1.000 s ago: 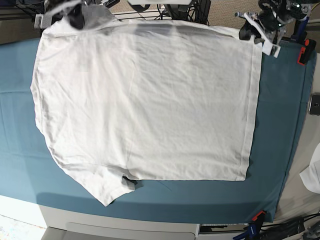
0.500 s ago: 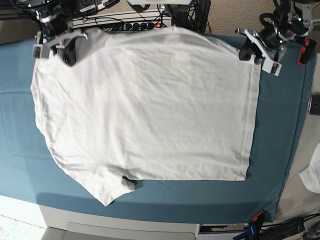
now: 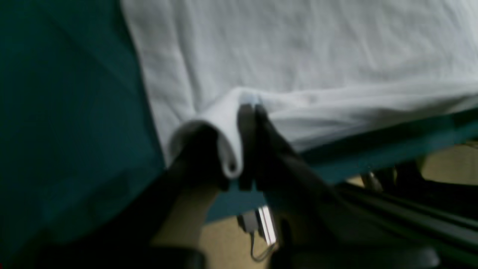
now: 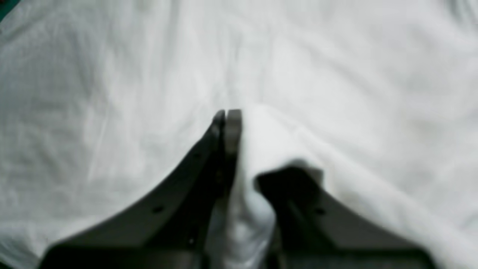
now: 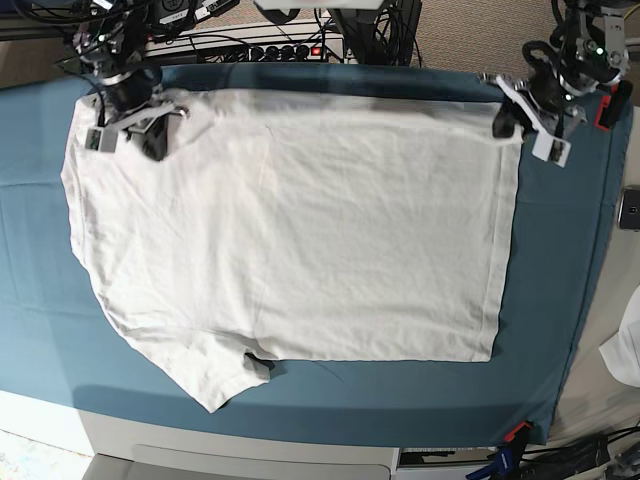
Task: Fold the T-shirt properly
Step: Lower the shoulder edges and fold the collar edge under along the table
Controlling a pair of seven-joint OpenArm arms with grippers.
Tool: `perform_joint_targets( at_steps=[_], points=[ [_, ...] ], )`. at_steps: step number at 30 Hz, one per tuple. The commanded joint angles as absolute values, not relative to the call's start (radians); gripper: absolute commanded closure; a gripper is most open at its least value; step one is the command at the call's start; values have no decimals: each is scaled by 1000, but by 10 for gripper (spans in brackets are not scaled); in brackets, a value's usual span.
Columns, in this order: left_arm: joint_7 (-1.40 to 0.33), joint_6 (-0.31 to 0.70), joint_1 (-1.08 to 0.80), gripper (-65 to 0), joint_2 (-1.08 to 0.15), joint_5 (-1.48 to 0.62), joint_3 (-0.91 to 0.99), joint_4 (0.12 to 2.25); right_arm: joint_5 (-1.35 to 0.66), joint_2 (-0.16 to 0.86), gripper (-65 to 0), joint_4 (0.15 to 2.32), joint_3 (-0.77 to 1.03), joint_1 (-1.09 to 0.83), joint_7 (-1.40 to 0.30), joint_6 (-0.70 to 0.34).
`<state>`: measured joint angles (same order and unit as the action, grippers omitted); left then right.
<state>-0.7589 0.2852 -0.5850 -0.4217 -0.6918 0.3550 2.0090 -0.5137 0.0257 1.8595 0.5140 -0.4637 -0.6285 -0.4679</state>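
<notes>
At far right corner, left tool point(image 5: 522, 122): clamped on the T-shirt point(image 5: 300, 230) at its hem corner, cloth draped over one black finger point(image 3: 201, 157) in the left wrist view, jaws pressed together.
At far left corner, right tool point(image 5: 135, 125): pinched shut on a raised ridge of the same T-shirt, fabric bunched between the dark fingers point(image 4: 224, 149) in the right wrist view.
T-shirt: white, short-sleeved, spread flat across the worktop, lightly wrinkled; far edge lifted a little at both gripped corners; one sleeve pointing toward the near left edge.
Hem: straight band running down the right side of the base view, just beside bare cloth.
Teal cloth point(image 5: 560, 300): covering the worktop, showing all round the shirt, widest at the right and along the near edge.
Clamps: red one point(image 5: 608, 103) at the far right corner of the cloth, another point(image 5: 516, 432) at the near right.
Worktop edge point(image 5: 250, 450): pale, visible below the cloth.
Behind the worktop: power strip point(image 5: 250, 50) with a red light, tangled black cables.
Right margin: small white cloth scrap point(image 5: 628, 350), small dark device point(image 5: 630, 208).
Floor: tan, blurred, seen under the left tool.
</notes>
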Motion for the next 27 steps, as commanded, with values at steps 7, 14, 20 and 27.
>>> perform_joint_targets(
  at_steps=[7,14,20,27],
  points=[
    [-740,282,-579,0,-435,-691,362,2022,-504,47,0,1876,518,-409,-589,-471],
    [-740,282,-579,0,-435,-691,362,2022,-496,47,0,1876,518,-376,-577,-470],
    [-740,282,-579,0,-435,-691,362,2022,-496,47,0,1876,518,-374,-574,-471],
    [-739,282,-579,0,-435,-690,362,2022,-496,47,0,1876,518,-374,-572,-471]
  ],
)
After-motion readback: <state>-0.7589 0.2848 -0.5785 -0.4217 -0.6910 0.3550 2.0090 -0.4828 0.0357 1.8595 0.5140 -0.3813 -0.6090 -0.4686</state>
